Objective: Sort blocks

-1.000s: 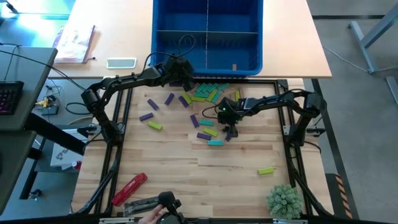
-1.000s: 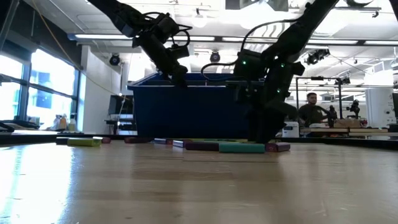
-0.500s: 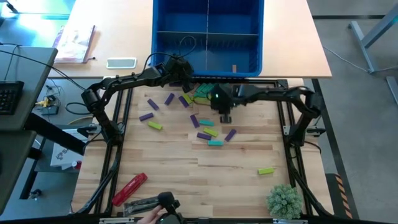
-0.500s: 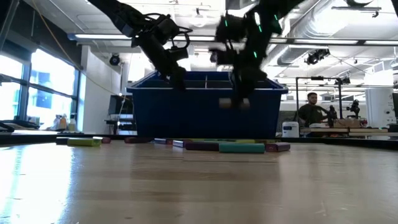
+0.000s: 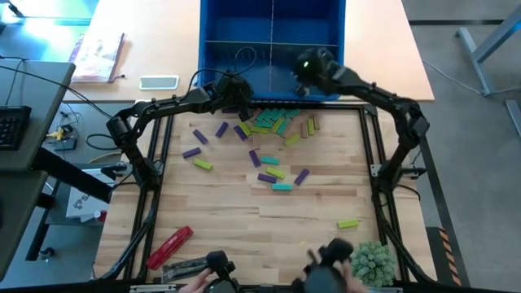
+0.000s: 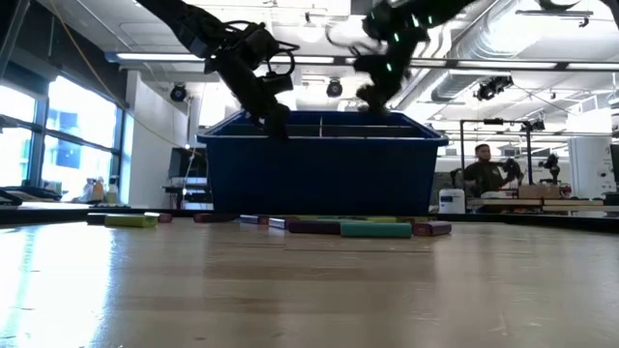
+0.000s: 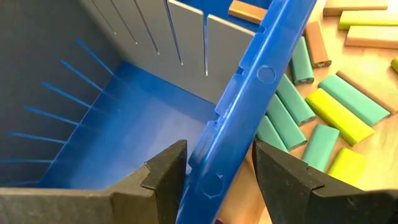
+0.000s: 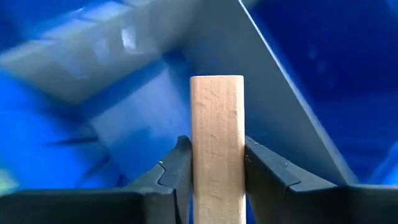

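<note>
Right hand (image 8: 214, 163) is raised over the near right compartment of the blue plastic divided bin (image 5: 218, 50), pinching an upright tan wooden block (image 8: 216, 140) between its fingers. Left hand (image 7: 216, 168) is spread, straddling the bin's near rim. Remaining purple, lime, teal and tan blocks (image 5: 271, 122) lie scattered on the pale wooden tabletop (image 5: 244, 220) beside the bin. A seated person (image 6: 481, 174) is in the room behind.
</note>
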